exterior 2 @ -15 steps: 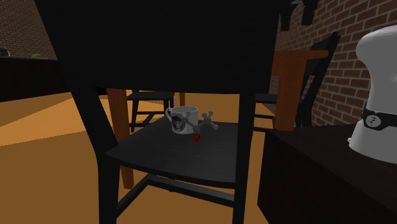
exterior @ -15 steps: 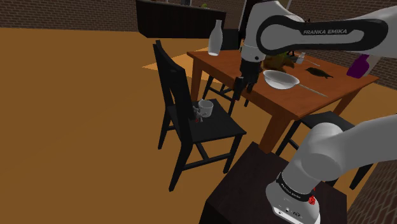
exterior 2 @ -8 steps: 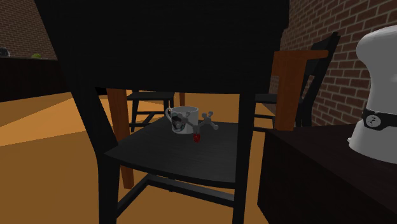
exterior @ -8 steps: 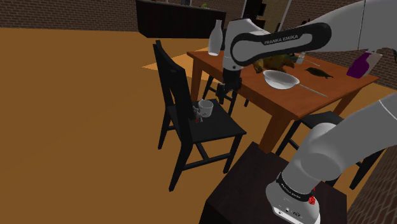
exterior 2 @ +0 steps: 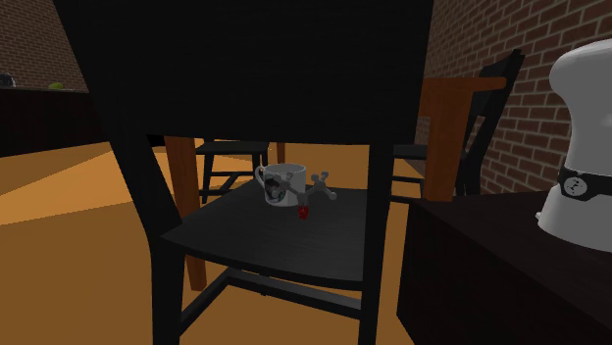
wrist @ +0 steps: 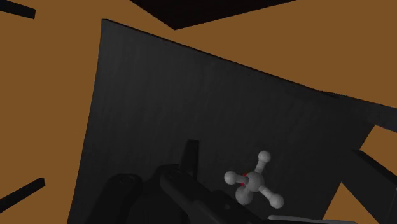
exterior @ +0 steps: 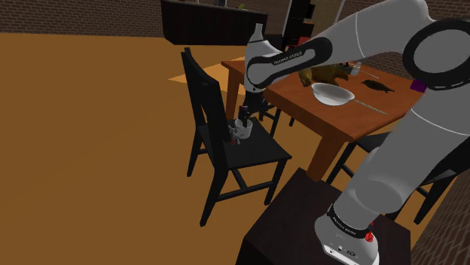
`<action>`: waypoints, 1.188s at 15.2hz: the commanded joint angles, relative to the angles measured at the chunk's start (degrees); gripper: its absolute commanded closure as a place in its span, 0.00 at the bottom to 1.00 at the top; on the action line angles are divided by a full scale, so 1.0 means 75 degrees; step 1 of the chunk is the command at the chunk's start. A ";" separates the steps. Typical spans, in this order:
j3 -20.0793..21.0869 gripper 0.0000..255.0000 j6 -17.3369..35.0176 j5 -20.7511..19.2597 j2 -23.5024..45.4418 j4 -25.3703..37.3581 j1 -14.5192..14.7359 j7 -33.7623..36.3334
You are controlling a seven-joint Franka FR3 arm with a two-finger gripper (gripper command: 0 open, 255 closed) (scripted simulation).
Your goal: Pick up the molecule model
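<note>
1. Molecule model: grey balls and one red, resting on the black chair seat near its middle, just beside a white mug.
2. Pincer: poised close above the mug on the white arm; whether wide or narrow cannot be told.
3. Wrist view: the model lies near the pincer, apart from it.

**Black chair seat carries a mug and the molecule model**

The flat black chair seat bears two things, both near its middle. A white mug with a dark print stands upright. The molecule model, grey balls on short rods with a red piece, lies on the seat just beside it. The brown wooden desk beyond the chair holds a white bowl and a small dark object.
</note>
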 commanded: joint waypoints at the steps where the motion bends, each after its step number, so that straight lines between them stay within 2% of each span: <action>1: -0.0002 0.00 0.0199 0.0029 0.0679 0.0406 -0.0006 0.0142; 11: -0.0124 0.00 0.0420 0.0234 0.3805 0.2945 -0.0153 0.0535; 18: -0.0116 0.00 0.0973 0.0242 0.4239 0.2825 -0.0164 0.0560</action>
